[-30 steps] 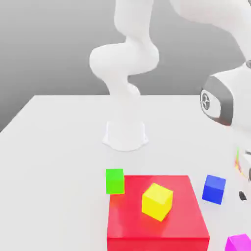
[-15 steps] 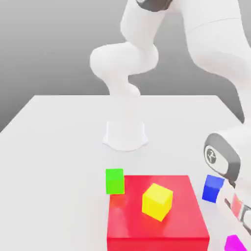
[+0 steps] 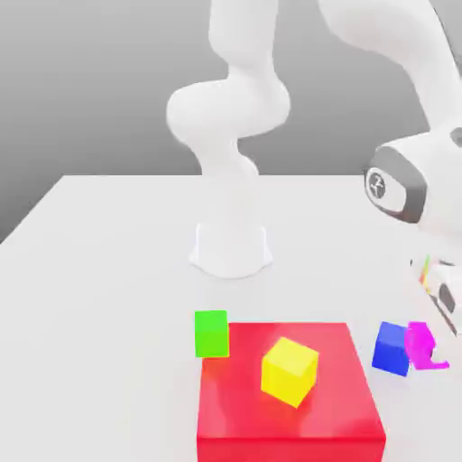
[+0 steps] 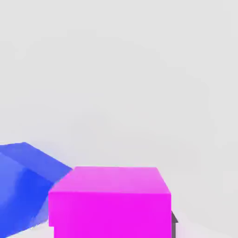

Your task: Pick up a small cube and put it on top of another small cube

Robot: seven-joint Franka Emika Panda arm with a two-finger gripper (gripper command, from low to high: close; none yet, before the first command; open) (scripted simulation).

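Between the gripper fingers sits the magenta cube, clamped; blue cube just beside it. Exterior view adds red block, table edge far behind.

Smooth, matt magenta on the small cube; same flat finish on the blue cube. Faintly glossy red block. Smooth white table, matt white arm shell.

arm: bent low at exterior view's right | claw: closed, gripping
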